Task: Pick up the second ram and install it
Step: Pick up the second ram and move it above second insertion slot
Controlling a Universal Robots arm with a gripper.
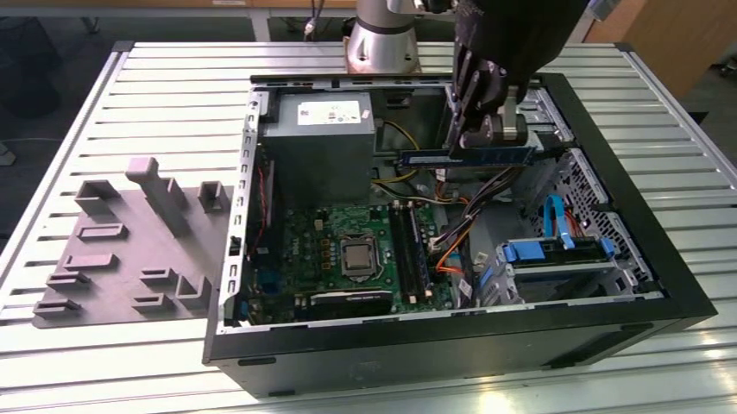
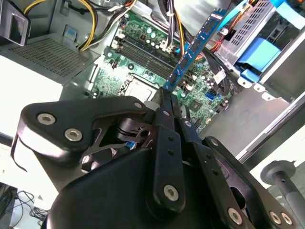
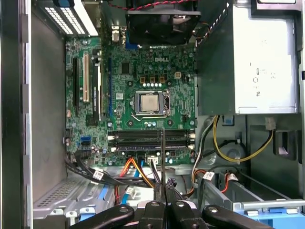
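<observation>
My gripper point(image 1: 493, 145) hangs over the open computer case point(image 1: 645, 259), shut on the second ram point(image 1: 467, 158), a long thin dark stick with a blue tint. The stick lies level and crosswise, above the cables on the exterior view's right of the motherboard point(image 1: 345, 259). In the second wrist view the ram point(image 2: 193, 47) sticks out past the closed fingers point(image 2: 164, 107) toward the board. The first wrist view sees the ram point(image 3: 162, 157) edge-on as a thin line, reaching across the black memory slots point(image 3: 152, 140). The slots point(image 1: 409, 246) lie lower in the case, below the held stick.
A grey power supply point(image 1: 317, 129) fills the case's far corner. The processor socket point(image 1: 359, 257) sits mid-board, beside the slots. Orange, yellow and black cables point(image 1: 455, 250) and a blue drive bay point(image 1: 553, 250) crowd the case's right side. A light grey moulded tray point(image 1: 127, 250) lies on the table at left.
</observation>
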